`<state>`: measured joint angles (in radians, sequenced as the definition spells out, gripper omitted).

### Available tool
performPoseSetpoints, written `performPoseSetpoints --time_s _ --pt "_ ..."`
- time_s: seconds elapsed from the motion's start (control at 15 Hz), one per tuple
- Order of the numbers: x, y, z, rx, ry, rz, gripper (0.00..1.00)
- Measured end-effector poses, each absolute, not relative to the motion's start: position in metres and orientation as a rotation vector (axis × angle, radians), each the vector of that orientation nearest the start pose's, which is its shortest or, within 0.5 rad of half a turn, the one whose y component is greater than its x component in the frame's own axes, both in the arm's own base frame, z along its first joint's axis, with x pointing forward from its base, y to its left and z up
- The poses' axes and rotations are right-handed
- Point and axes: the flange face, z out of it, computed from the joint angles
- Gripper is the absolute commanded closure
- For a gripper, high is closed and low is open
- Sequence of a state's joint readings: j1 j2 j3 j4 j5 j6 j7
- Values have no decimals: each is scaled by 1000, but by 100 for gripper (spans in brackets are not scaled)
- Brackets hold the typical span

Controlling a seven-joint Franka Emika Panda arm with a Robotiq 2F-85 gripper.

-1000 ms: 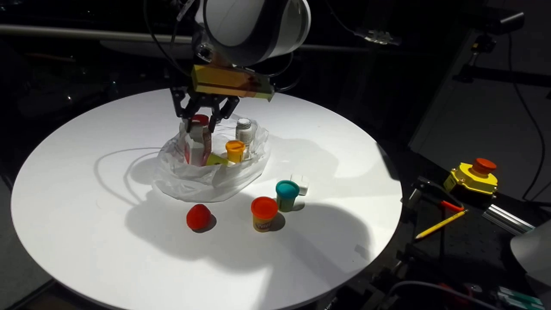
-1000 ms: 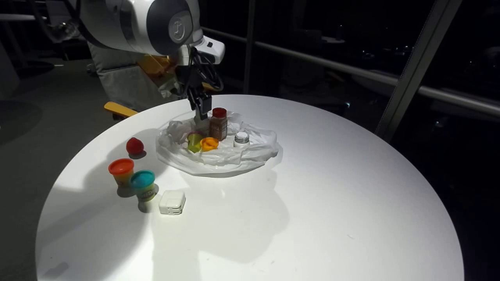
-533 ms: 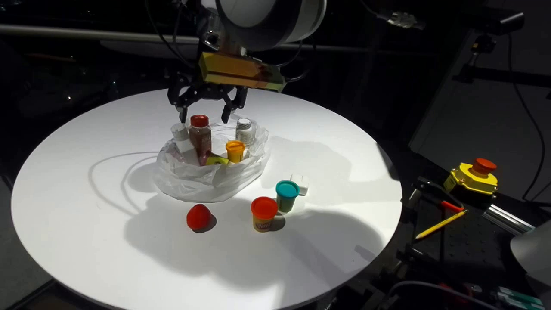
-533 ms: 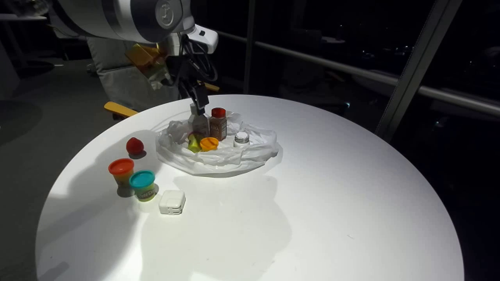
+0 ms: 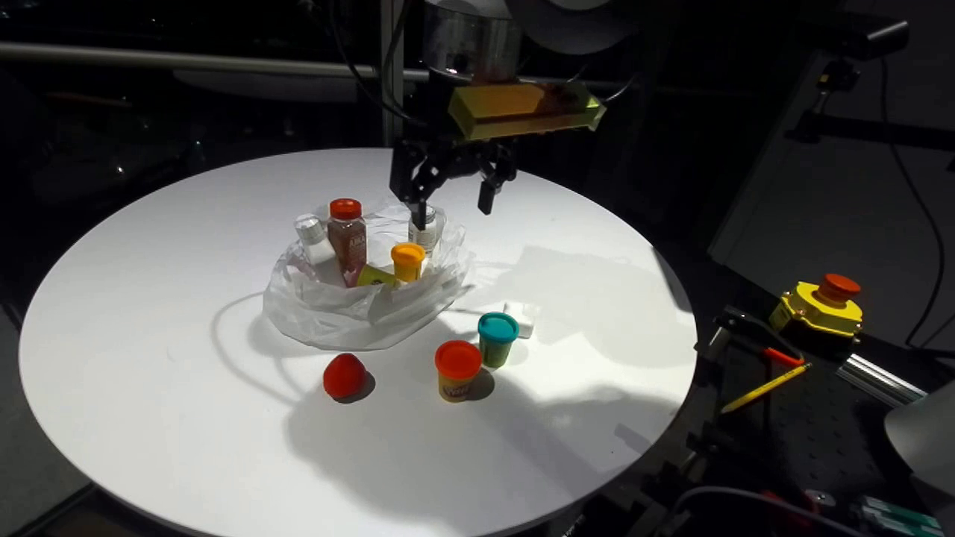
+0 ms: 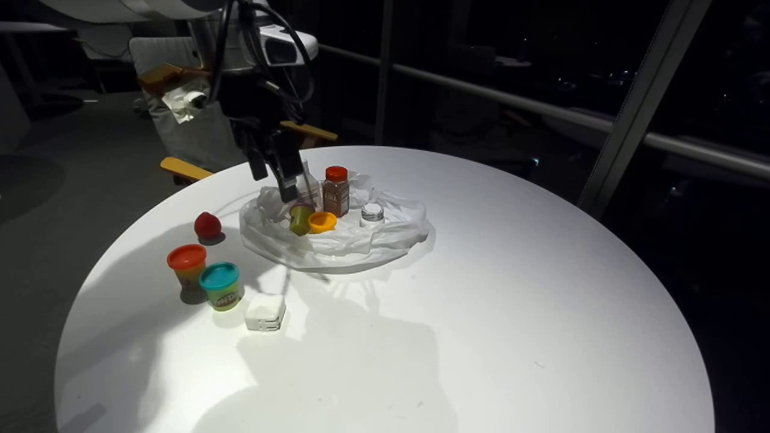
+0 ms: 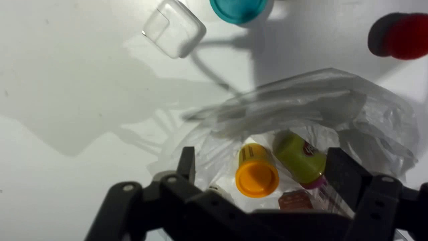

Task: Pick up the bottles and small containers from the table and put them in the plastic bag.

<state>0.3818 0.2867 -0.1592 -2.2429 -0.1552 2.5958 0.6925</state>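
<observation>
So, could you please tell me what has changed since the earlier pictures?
The gripper released a white bottle, now leaning in the plastic bag, and moved right in an exterior view. The teal-lidded tub, red-lidded tub and red object stayed put.

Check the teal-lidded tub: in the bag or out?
Out: both exterior views show the teal-lidded tub upright on the table, apart from the bag.

There are four tubs: orange tub (image 5: 407,262), green tub (image 6: 300,221), teal-lidded tub (image 5: 496,343), red-lidded tub (image 5: 456,373). Bottles, some partly hidden, seem to number three: red-capped bottle (image 5: 348,239), white bottle (image 6: 372,215), pale bottle (image 5: 321,253). There is one plastic bag (image 5: 343,322), one white block (image 6: 264,311), one red rounded object (image 5: 345,376), one table (image 5: 149,373), one pencil (image 5: 765,388).
</observation>
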Motion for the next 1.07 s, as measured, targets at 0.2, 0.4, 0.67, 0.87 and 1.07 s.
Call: performPoseSetpoints --time_s 0.2,0.4,0.67,0.87,1.07 --pt "513 113 234 -3225 515 -49 0" --pt "499 99 211 -3253 450 73 0" --pt "492 85 188 -3236 350 171 0" --pt "491 84 183 -3202 288 187 0" --pt "487 81 179 -3202 286 171 0"
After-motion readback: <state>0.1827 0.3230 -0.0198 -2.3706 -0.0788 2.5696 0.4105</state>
